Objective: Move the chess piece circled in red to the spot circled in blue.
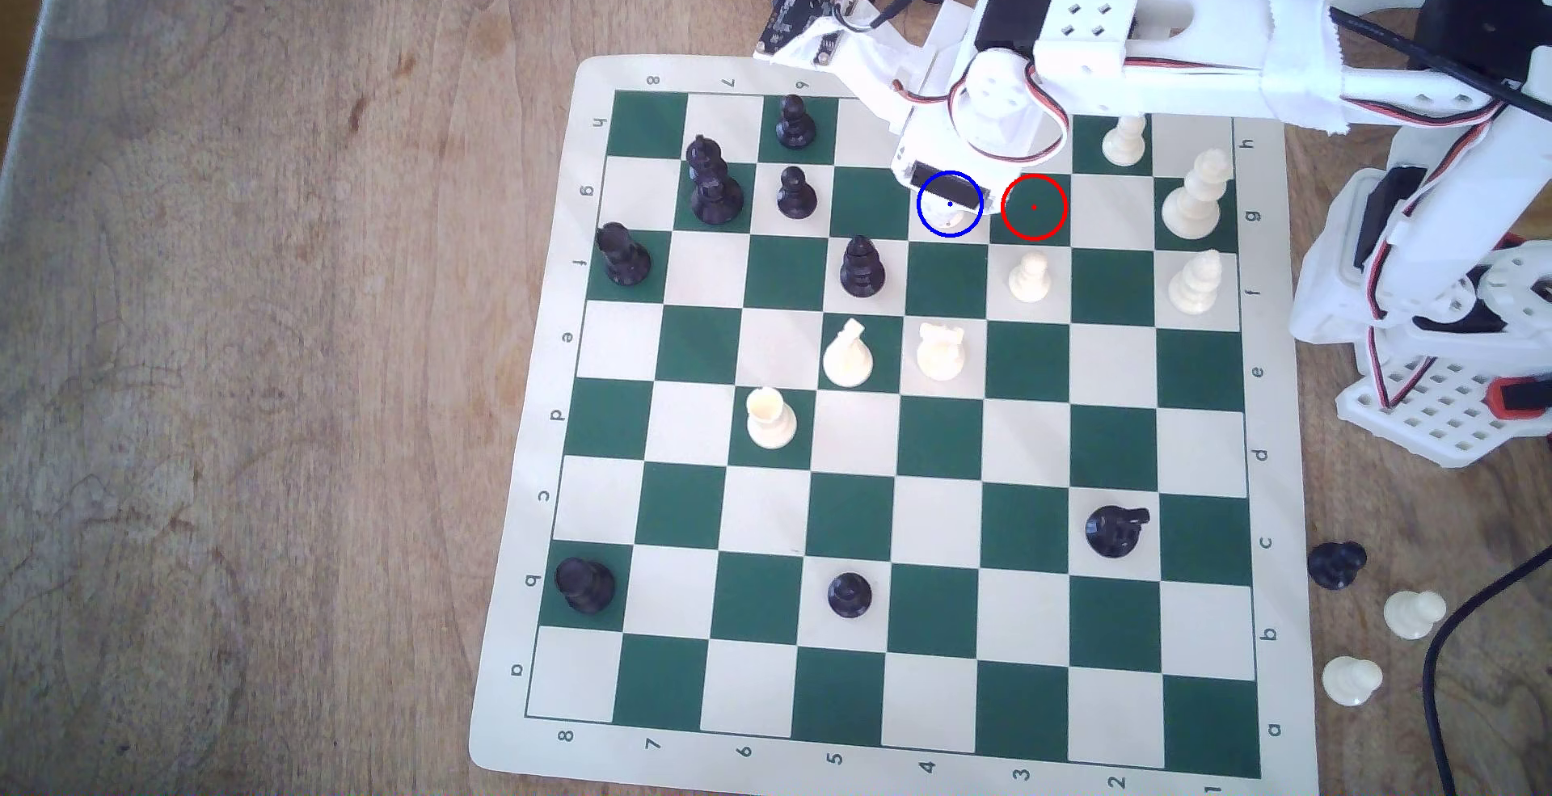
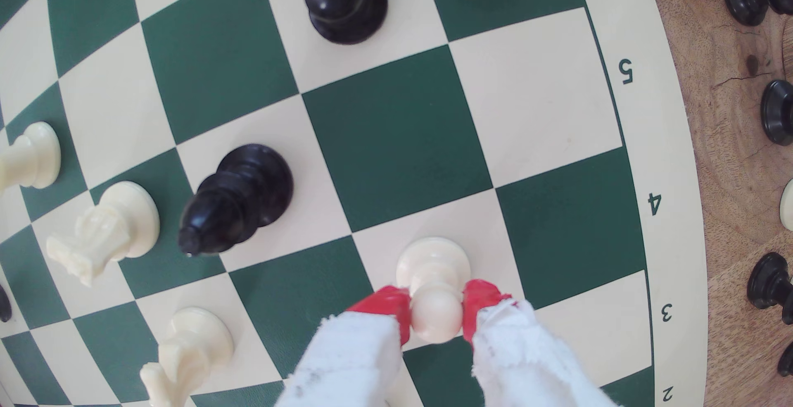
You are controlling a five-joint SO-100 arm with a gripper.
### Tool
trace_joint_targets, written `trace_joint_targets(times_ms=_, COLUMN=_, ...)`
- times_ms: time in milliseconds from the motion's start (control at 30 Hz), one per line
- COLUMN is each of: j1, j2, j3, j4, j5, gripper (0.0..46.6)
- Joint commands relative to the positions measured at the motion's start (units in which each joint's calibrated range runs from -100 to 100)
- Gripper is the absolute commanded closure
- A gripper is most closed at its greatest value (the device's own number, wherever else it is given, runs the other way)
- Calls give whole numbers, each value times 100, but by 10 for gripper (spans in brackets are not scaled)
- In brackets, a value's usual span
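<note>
Overhead, you see the arm's head above the blue-ringed cream square, hiding most of it; the red-ringed green square just beside it, toward the exterior view's right, is bare. Eight cream pieces and eight black ones stand on the board.

From the wrist, your gripper pinches the white pawn by its head, its base over a cream square, with the green square ahead free.

I am seeing the pawn standing on the ringed square, with my gripper closed on its head. The emptied square is lying just beside it, toward the exterior view's right, on the board.
</note>
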Motion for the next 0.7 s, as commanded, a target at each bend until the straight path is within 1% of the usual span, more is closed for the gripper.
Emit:
trace_joint_targets(times_ms=0, j1=112, j2=-138, j3=-394, j4=1, j5=29, gripper=463)
trace_joint_targets(times_ms=133, j1=135, j2=-138, j3=-394, j4=1, j5=49, gripper=463)
trace_joint_targets(times_ms=167, j1=143, j2=-138, j3=-394, j4=1, j5=49, gripper=438)
trace_joint_targets(times_ms=200, j1=151, j2=-138, j3=-403, j4=1, j5=49, gripper=389)
trace_joint_targets(times_ms=333, j1=159, j2=-163, j3=-403, j4=26, j5=49, gripper=326)
trace_joint_targets(times_ms=467, j1=151, j2=-265, j3=-403, j4=67, j5=44, gripper=291)
trace_joint_targets(times_ms=533, j1=151, j2=-350, j3=-575, j4=402, j5=44, gripper=286)
trace_joint_targets(times_ms=600, j1=143, j2=-384, j3=-738, j4=730, j5=49, gripper=270)
trace_joint_targets(times_ms=633, j1=143, j2=-520, j3=-747, j4=828, j5=49, gripper=246)
trace_joint_targets(times_ms=667, j1=151, j2=-622, j3=-729, j4=861, j5=44, gripper=233)
